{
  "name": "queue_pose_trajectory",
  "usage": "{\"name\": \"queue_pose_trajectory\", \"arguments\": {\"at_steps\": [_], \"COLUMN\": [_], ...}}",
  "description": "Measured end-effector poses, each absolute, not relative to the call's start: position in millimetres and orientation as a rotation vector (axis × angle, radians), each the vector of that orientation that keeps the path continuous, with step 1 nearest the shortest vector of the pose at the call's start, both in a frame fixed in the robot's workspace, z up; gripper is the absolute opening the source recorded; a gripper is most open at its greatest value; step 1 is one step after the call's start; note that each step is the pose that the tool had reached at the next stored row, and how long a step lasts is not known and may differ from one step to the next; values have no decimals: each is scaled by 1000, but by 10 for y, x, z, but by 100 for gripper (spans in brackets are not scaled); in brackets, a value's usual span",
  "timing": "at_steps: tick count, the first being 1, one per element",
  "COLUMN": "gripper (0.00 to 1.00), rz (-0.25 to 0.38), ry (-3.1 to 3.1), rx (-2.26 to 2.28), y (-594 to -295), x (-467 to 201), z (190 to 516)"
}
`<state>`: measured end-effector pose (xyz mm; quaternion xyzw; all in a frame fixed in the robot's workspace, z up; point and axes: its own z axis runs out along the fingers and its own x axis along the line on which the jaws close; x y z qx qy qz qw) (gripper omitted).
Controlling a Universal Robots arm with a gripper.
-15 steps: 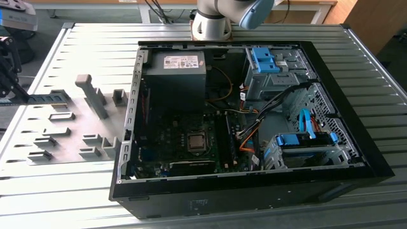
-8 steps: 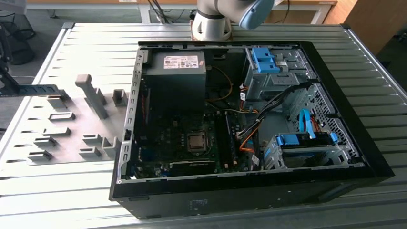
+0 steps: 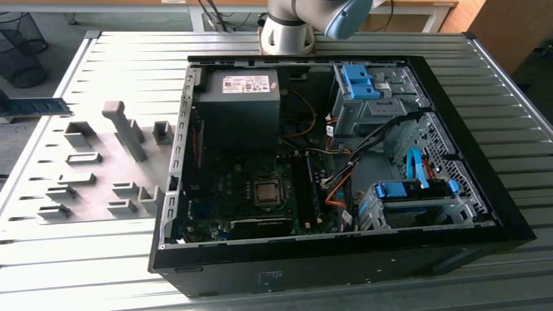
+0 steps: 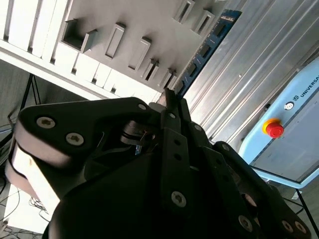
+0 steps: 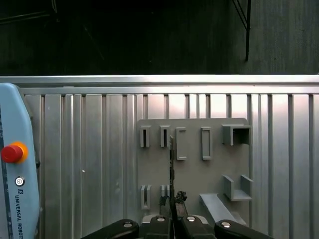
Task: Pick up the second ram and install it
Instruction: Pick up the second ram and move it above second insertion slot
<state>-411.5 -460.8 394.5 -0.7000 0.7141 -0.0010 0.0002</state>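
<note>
My gripper [image 4: 169, 102] is shut on the second ram [image 4: 207, 45], a long thin blue board with black chips that sticks out from between the fingertips. In the first wrist view the ram [image 5: 171, 164] shows edge-on, rising from the gripper [image 5: 173, 201] and held in the air over the grey holder plate [image 5: 192, 172]. At the exterior view's far left the ram [image 3: 39, 107] hangs above the table's edge, left of the holder plate [image 3: 95, 188]. The open computer case [image 3: 328, 259] lies to the exterior view's right, its motherboard [image 3: 259, 194] exposed.
Grey holder blocks [image 3: 125, 129] stand up from the plate. The case holds a power supply [image 3: 237, 97], blue drive-bay clips [image 3: 359, 81] and orange and blue cables [image 3: 415, 168]. The arm's base [image 3: 289, 29] stands behind the case. A pale blue pendant with a red button [image 5: 12, 153] lies on the slatted table.
</note>
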Motion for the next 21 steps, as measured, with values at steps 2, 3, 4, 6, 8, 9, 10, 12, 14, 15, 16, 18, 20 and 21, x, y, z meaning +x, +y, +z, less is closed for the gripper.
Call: {"name": "queue_pose_trajectory", "arguments": {"at_steps": [2, 3, 4, 6, 8, 9, 10, 12, 14, 15, 16, 18, 20, 21], "gripper": [14, 14, 14, 14, 14, 14, 14, 14, 14, 14, 14, 14, 14, 14], "rz": [-3, -3, -3, -3, -3, -3, -3, -3, -3, -3, -3, -3, -3, -3], "ry": [2243, 2243, 2243, 2243, 2243, 2243, 2243, 2243, 2243, 2243, 2243, 2243, 2243, 2243], "rx": [-2199, -2199, -2199, -2199, -2199, -2199, -2199, -2199, -2199, -2199, -2199, -2199, -2199, -2199], "y": [-4608, -4608, -4608, -4608, -4608, -4608, -4608, -4608, -4608, -4608, -4608, -4608, -4608, -4608], "x": [-4115, -4116, -4115, -4116, -4116, -4116, -4116, -4115, -4098, -4085, -4071, -4043, -4015, -4000], "z": [4014, 4051, 4081, 4095, 4095, 4096, 4096, 4097, 4099, 4098, 4098, 4097, 4097, 4097]}}
